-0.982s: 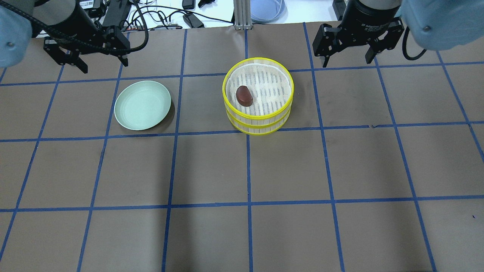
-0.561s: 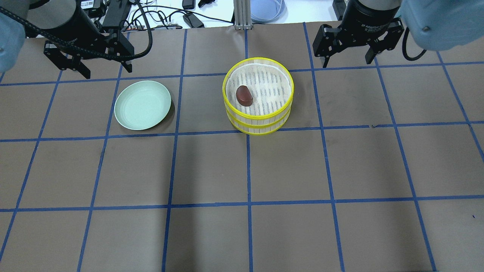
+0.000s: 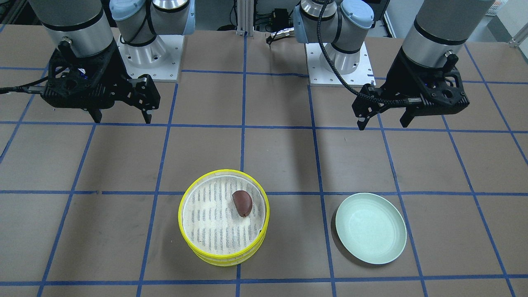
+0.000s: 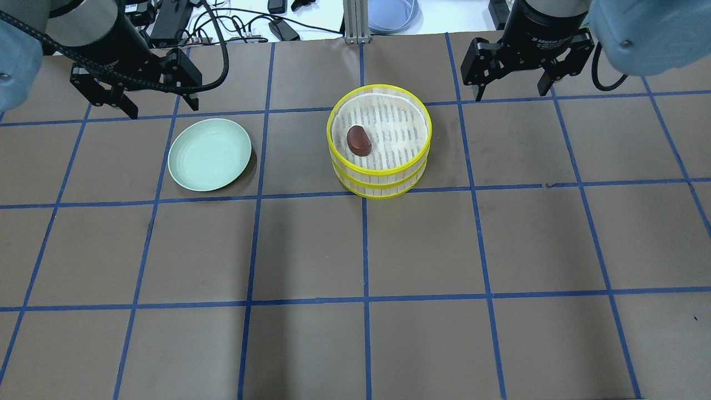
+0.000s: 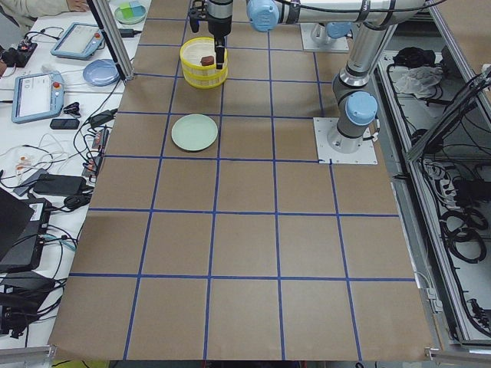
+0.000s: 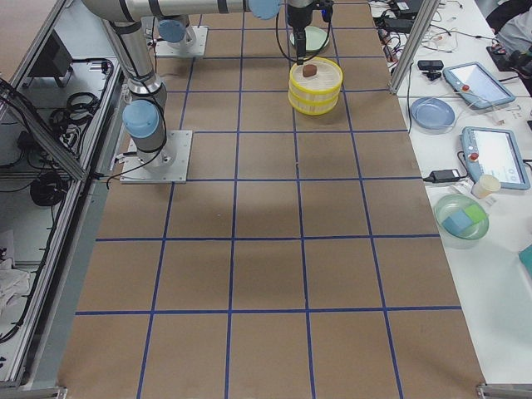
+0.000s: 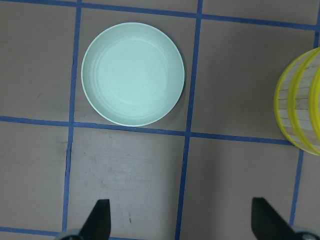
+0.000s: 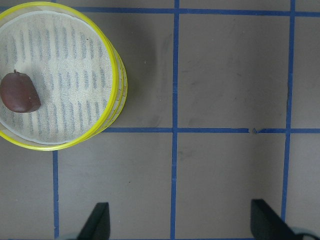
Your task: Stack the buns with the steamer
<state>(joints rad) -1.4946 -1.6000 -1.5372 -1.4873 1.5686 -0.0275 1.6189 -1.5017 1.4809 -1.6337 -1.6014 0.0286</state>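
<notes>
Looks all but finished, going by the table (image 4: 422, 250). Shows the steamer (image 4: 379, 179) near mid-table as two yellow-rimmed tiers, one set squarely on the other. Leaves the pale green plate (image 4: 209, 154) beside it bare. Has the left gripper (image 4: 164, 111) and right gripper (image 4: 509, 95) hanging above the table, one to each side, fingers spread wide and gripping nothing. Puts the reddish-brown bun (image 4: 359, 140) on the top tier's mesh, toward the plate side. Gives no sight of the cream-white bun; cannot tell whether hidden in the lower tier.
</notes>
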